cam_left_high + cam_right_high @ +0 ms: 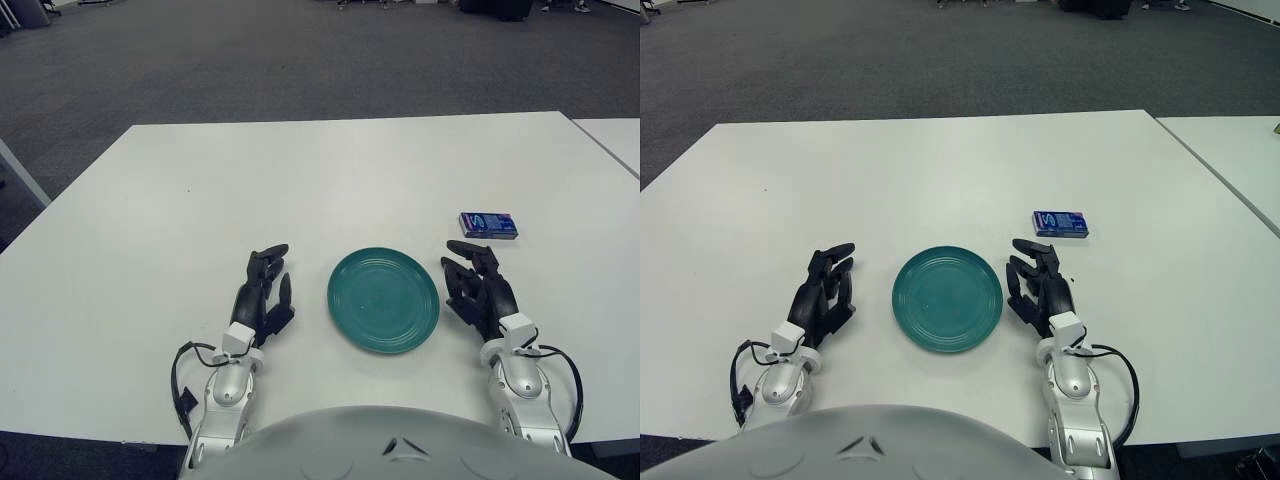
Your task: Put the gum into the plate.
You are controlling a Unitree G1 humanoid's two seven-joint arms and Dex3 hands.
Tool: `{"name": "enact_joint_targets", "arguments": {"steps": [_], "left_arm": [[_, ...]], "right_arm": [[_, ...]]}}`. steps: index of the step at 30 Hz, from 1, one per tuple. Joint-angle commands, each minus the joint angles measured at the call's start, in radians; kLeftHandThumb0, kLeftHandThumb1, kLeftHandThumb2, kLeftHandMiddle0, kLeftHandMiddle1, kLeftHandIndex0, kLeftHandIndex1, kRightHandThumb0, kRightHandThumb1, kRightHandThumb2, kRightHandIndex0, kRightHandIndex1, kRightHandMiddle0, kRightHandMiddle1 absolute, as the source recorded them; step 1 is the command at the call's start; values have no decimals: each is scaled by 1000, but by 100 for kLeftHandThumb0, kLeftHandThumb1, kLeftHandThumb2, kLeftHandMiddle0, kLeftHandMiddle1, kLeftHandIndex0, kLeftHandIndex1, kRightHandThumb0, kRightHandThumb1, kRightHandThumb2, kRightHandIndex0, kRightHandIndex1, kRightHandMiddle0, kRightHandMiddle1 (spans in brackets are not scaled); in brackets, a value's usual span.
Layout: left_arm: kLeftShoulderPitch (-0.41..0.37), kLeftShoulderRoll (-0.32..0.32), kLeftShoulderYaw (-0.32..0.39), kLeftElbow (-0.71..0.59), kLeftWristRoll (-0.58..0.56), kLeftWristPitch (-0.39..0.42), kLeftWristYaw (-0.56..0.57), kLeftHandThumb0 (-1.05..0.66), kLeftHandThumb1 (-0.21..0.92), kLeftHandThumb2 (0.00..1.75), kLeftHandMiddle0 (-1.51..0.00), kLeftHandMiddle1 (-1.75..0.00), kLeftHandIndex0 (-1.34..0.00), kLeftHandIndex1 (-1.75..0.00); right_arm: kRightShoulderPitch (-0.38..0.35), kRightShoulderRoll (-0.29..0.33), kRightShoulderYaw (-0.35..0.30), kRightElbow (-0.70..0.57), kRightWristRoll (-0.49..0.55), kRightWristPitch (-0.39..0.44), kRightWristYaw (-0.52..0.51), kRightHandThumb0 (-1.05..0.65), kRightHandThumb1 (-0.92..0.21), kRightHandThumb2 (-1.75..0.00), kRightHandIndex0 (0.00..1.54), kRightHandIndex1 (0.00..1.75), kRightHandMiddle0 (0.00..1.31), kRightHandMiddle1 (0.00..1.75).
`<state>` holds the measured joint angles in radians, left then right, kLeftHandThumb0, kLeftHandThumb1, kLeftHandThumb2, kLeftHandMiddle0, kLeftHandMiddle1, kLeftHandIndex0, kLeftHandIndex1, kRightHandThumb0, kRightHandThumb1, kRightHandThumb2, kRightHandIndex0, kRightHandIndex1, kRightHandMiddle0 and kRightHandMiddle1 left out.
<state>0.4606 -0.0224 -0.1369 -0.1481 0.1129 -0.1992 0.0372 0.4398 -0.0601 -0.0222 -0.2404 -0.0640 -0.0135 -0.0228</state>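
Nothing is done yet — I'm at the very start. My left hand (265,295) shows just left of the plate, fingers loosely extended and holding nothing. My right hand (482,290) shows just right of the plate, fingers relaxed too, nothing in its grip. Whether either palm is actually touching the desk I can't say.

Between my two hands sits the teal plate (383,299), round, flat on the desk and bare — no gum in it.

A little farther out, beyond my right hand's fingertips and slightly to the right, lies the gum (488,224): a small blue pack, flat on the desk, apart from both my hand and the plate. So the whole job is left, as I judge it — reach forward with the right hand, close on the pack, carry it left and back over the plate, let go. The right hand looks the obvious one for it, being much the nearer.

The desk (300,180) is white, smooth and wide, carrying only the plate and the gum as far as I can see. A second white desk (615,140) butts up at the far right. Beyond the far edge lies dark grey carpet (300,60), with a few chair or furniture bases at the very top — too far off to make out.
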Motion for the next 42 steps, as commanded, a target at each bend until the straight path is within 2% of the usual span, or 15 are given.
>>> {"name": "enact_joint_targets", "arguments": {"steps": [1, 28, 32, 37, 42], "left_arm": [[-8, 8, 6, 14, 2, 9, 0, -78, 92, 80, -26, -57, 0, -109], [-10, 6, 6, 17, -1, 6, 0, -78, 92, 81, -25, -57, 0, -110], [-12, 5, 6, 22, 0, 3, 0, -78, 92, 81, -26, -57, 0, -110], [-14, 5, 4, 33, 7, -9, 2, -79, 92, 82, -26, -58, 0, -110], [-12, 3, -1, 29, 7, -5, 1, -78, 92, 82, -26, -57, -1, -111]], "right_arm": [[15, -1, -5, 23, -4, 42, 0, -63, -92, -64, 35, 34, 0, 105], [-3, -3, -14, -4, 1, 65, -1, -63, -92, -64, 36, 35, 2, 106], [-73, -38, -36, -35, -44, 45, -18, -64, -92, -63, 36, 34, 0, 105], [-158, -188, -81, 17, -277, -105, -110, -72, -92, -62, 36, 34, 0, 105], [-247, -295, -97, 96, -426, -180, -199, -78, -92, -61, 35, 33, 0, 106]]}}
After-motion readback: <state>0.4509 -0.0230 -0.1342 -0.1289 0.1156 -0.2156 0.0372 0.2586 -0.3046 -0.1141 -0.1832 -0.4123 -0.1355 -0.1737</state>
